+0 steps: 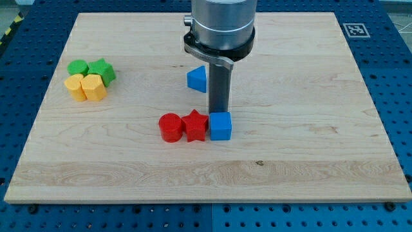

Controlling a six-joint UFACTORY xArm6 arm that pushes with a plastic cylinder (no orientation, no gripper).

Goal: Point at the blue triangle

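Observation:
The blue triangle (pixel 197 78) lies a little above the board's middle. My rod comes down from the view's top, and my tip (pixel 219 112) stands just behind the blue cube (pixel 220 125), below and to the right of the blue triangle, apart from it. The very end of the tip is partly hidden by the blue cube. A red star (pixel 195 125) touches the cube's left side, and a red cylinder (pixel 171 127) touches the star's left side.
At the view's left sits a tight cluster: a green cylinder (pixel 78 67), a green star (pixel 102 70), and two yellow blocks (pixel 76 87) (pixel 94 87). The wooden board (pixel 309 129) lies on a blue perforated table.

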